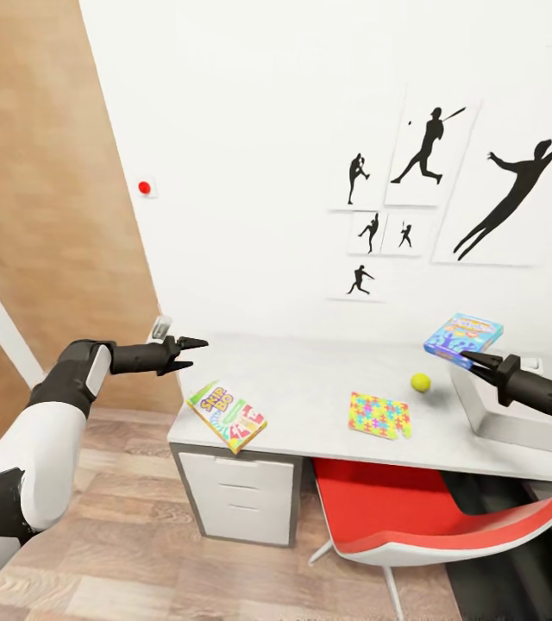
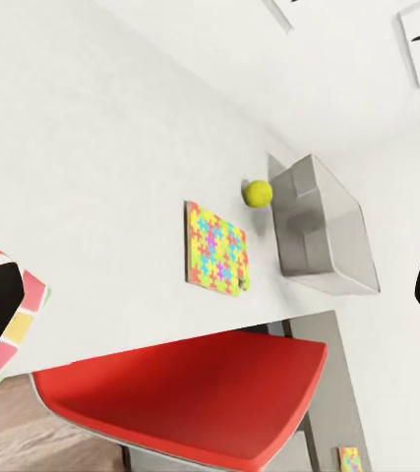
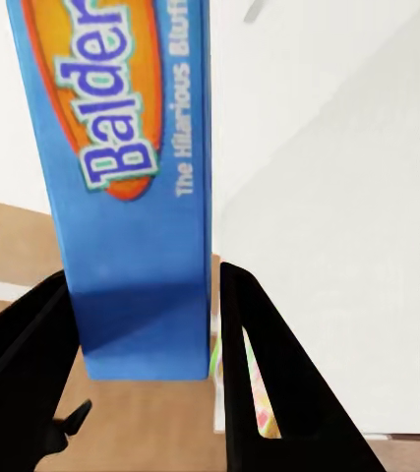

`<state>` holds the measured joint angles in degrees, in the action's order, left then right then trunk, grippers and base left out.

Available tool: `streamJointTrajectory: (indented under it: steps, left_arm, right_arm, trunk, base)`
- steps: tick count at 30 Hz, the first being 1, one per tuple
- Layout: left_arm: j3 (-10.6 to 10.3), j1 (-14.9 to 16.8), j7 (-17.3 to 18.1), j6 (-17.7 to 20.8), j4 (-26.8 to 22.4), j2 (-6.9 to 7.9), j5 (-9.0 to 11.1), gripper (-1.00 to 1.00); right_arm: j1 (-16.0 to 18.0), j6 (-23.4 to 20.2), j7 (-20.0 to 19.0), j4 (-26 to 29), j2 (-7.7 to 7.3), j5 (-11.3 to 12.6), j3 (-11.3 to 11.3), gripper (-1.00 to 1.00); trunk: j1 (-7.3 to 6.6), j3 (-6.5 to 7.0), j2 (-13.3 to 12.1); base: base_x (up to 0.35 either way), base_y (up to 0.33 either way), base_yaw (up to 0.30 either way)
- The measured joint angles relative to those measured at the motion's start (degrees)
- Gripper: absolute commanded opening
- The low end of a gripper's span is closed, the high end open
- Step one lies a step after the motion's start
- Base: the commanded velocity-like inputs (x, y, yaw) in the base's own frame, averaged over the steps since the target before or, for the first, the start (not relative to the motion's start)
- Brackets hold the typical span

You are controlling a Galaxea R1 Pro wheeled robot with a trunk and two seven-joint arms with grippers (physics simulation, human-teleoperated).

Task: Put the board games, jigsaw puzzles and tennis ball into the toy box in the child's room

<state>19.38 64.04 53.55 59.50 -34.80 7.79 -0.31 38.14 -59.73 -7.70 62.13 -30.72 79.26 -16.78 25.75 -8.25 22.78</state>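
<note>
Right gripper (image 1: 470, 360) pinches the blue game box (image 1: 463, 337) edge, held above the toy box (image 1: 517, 414). Left gripper (image 1: 191, 353) spread, empty, over the table (image 1: 310, 388) corner beyond Skip-Bo (image 1: 226, 417).

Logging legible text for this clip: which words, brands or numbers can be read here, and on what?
"SKIP-BO": white-green game box at the table's left end.
"Balder…": blue game box between the right gripper's fingers; name cut off.
"The Hilarious Bluff…": same blue box, cut off.
Skip-Bo card numbers: too small.

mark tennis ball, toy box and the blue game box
tennis ball (image 1: 421, 382), head view, centre of ball
toy box (image 2: 339, 218), left wrist view, sloping side wall
blue game box (image 3: 136, 187), right wrist view, printed face
</note>
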Motion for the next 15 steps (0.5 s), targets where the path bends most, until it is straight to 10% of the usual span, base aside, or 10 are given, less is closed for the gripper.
streamJointTrajectory:
  steps: [15]
  left_arm:
    - [-0.03, 0.03, 0.0, 0.0, -0.01, 0.04, 0.0, 1.0]
  right_arm:
    - [0.0, 0.0, -0.19, -3.2, -0.05, 0.09, -2.25, -1.0]
  trunk:
    - [0.0, -1.06, 0.0]
  base:
    - [0.0, 0.0, -0.182]
